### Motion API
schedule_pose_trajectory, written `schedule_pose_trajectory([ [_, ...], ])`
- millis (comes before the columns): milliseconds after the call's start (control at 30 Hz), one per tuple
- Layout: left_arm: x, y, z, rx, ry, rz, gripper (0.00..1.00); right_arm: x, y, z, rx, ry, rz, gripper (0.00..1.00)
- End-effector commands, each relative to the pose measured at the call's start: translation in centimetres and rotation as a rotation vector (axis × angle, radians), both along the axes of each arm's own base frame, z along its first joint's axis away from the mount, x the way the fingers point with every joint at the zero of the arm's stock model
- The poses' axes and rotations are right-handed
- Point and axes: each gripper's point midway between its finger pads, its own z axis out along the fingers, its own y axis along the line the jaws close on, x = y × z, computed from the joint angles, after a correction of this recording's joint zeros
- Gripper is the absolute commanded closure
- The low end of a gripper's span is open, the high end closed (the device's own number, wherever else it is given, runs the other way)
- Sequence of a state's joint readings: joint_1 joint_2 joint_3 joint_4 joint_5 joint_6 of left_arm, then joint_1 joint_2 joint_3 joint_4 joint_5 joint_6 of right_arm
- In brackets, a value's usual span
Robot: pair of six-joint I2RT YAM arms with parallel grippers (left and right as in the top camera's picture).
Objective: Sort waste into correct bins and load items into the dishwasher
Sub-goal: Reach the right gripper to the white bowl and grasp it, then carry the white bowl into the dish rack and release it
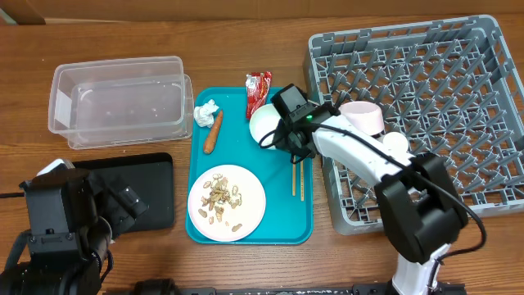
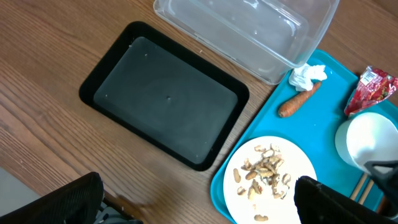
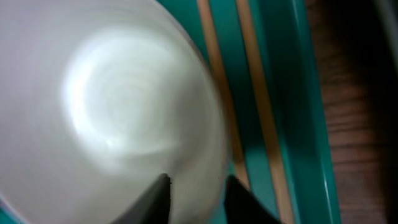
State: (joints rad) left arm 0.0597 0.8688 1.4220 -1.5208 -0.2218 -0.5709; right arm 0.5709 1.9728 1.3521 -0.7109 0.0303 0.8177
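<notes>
The grey dishwasher rack (image 1: 426, 106) fills the table's right side, with a pink cup (image 1: 364, 117) lying in its near-left part. Left of centre sit a clear plastic container (image 1: 119, 102) and, below it, a black bin (image 1: 147, 192). Between them and the rack lies the teal tray (image 1: 199, 176). It carries a white plate (image 1: 227, 202) of peanut shells, a white bowl (image 3: 112, 112), chopsticks (image 1: 297, 176), a carrot (image 1: 214, 131), a red wrapper (image 1: 259, 90) and a crumpled tissue (image 1: 205, 112). The right gripper (image 3: 196, 186) is closing on the bowl's rim, one finger inside and one outside, beside the chopsticks. The left gripper (image 2: 199, 205) hangs spread wide, empty, over the black bin's edge.
</notes>
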Motion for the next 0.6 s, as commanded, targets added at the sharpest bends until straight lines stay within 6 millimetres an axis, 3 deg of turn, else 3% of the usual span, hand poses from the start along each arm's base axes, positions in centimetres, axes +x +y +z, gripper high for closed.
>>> schedule_pose_trajectory([
  [0, 0.0, 0.4, 0.5, 0.013, -0.016, 0.025, 0.0, 0.5, -0.2, 0.4, -0.016, -0.023, 0.009, 0.89],
  [67, 0.0, 0.4, 0.5, 0.013, -0.016, 0.025, 0.0, 0.7, -0.2, 1.3, -0.028, -0.034, 0.037, 0.96],
  [200, 0.0, 0.4, 0.5, 0.013, -0.016, 0.025, 0.0, 1.2, -0.9, 4.3, -0.091, -0.09, 0.064, 0.96],
  [400, 0.0, 0.4, 0.5, 0.013, -0.016, 0.025, 0.0, 2.1, -1.1, 11.8, -0.145, -0.26, 0.142, 0.96],
  [467, 0.0, 0.4, 0.5, 0.013, -0.016, 0.025, 0.0, 2.7, -2.7, 14.5, -0.209, -0.338, 0.096, 0.96],
  [567, 0.0, 0.4, 0.5, 0.013, -0.016, 0.025, 0.0, 3.7, -8.0, 18.9, -0.426, -0.489, -0.046, 0.96],
])
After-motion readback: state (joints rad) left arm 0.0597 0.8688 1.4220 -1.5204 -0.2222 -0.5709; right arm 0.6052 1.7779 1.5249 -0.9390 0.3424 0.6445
